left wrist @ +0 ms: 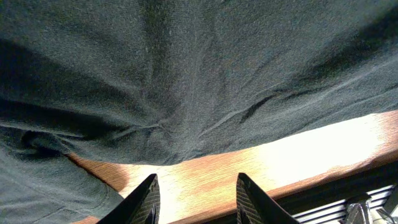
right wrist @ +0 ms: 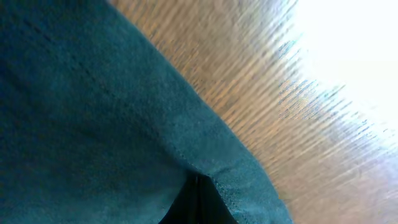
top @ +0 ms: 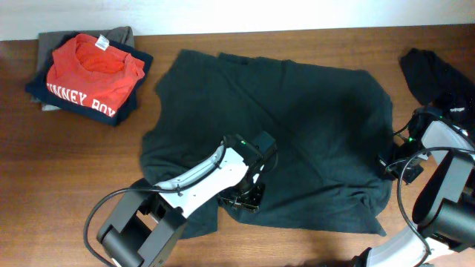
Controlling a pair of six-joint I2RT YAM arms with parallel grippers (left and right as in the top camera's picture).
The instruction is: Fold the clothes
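Two claws: left gripper (left wrist: 196, 182) parted, empty, over dark shirt (top: 312, 119); right gripper (top: 392, 165) closed, seemingly pinching its hem. Red shirt (top: 93, 70): "NNEY BO".

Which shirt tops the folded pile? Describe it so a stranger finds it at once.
On the wooden table, look to the upper left corner of the overhead view, where a folded pile sits. Its top piece is an orange-red T-shirt with white lettering. No other garment is bright: the big spread shirt and the bundle at right are dark.
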